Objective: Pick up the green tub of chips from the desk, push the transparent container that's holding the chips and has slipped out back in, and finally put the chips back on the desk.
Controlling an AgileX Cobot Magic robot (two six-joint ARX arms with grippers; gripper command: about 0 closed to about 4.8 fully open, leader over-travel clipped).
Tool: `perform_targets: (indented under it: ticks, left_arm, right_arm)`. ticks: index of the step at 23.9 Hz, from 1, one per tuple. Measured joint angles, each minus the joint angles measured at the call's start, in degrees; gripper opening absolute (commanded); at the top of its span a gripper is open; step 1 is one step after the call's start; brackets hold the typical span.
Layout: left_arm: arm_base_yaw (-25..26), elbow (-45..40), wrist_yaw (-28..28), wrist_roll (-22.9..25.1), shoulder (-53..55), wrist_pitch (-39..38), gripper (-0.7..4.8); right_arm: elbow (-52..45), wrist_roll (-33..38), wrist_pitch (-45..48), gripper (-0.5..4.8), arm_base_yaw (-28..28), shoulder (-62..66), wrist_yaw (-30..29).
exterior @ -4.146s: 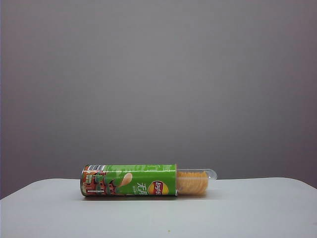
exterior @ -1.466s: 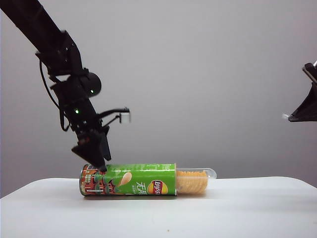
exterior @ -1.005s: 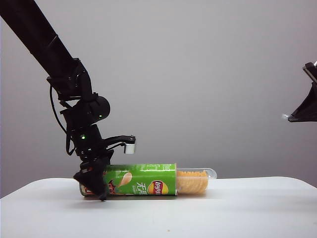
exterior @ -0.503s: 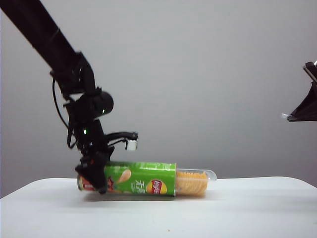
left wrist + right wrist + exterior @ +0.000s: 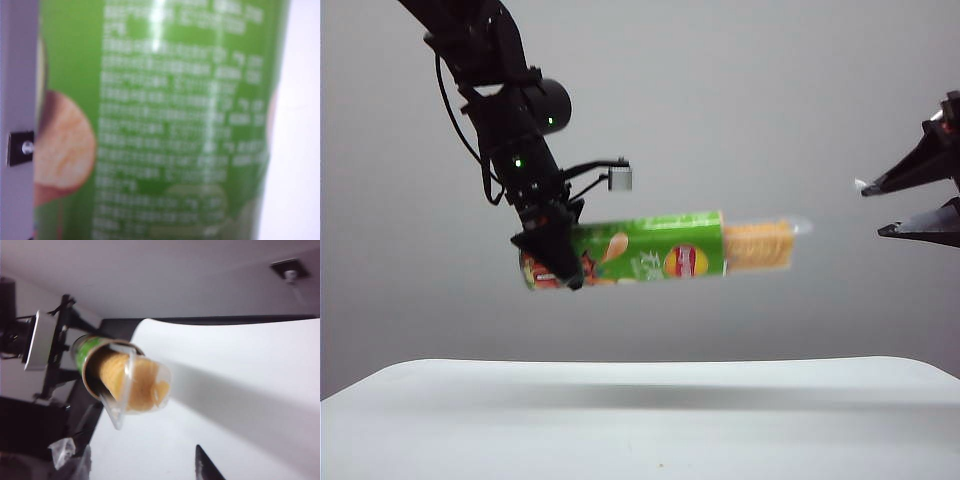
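The green tub of chips (image 5: 640,255) hangs slightly tilted, high above the desk (image 5: 640,410). My left gripper (image 5: 555,252) is shut on its red pictured end. In the left wrist view the tub's green printed wall (image 5: 175,125) fills the frame, blurred. The transparent container (image 5: 768,243) sticks out of the tub's right end, with the chips (image 5: 752,246) stacked inside. My right gripper (image 5: 873,209) stands open at the far right, level with the container's rounded end and apart from it. In the right wrist view the container (image 5: 145,385) points toward the open right gripper (image 5: 145,465).
Below the tub lies the bare white desk (image 5: 240,380), with the tub's faint shadow on it. A plain grey wall stands behind. The left arm's black links come down from the upper left.
My left gripper has lifted the tub off the desk, up and a little to the right. The right gripper's jaws have opened and turned toward the container's end.
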Motion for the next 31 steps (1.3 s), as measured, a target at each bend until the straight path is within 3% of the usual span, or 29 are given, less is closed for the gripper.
perform_targets:
  ticks: [11, 13, 16, 19, 20, 23, 31]
  left_arm:
    - [-2.45, 0.04, 2.25, -0.20, -0.04, -0.74, 3.04]
    - [-2.84, 0.04, 2.54, -0.20, -0.04, -0.46, 3.04]
    - [-3.13, 0.04, 2.75, -0.20, -0.04, -0.33, 3.04]
    - [-3.10, 0.02, 2.51, -0.24, -0.04, -0.33, 3.04]
    - [-3.08, 0.00, 2.54, -0.33, -0.04, -0.28, 3.04]
    - [-3.13, -0.02, 2.36, -0.70, -0.02, -0.09, 3.04]
    - [-3.30, -0.07, 3.98, -1.68, 0.00, 0.04, 3.04]
  right_arm:
    - [0.00, 0.17, 0.02, 2.60, 3.30, -0.02, -1.40]
    - [-0.02, 0.17, 0.00, 2.29, 4.46, -0.02, -1.09]
    - [-0.02, 0.20, 0.00, 0.95, 5.35, 0.00, -0.26]
    - [-0.02, 0.13, 0.22, 0.57, 5.16, -0.02, 0.00]
    - [0.00, 0.17, 0.44, 0.19, 5.09, -0.02, 0.13]
    - [0.00, 0.24, 0.50, -0.03, 5.05, -0.04, 0.35]
    - [0.02, 0.33, 0.96, -0.03, 6.01, -0.04, 0.70]
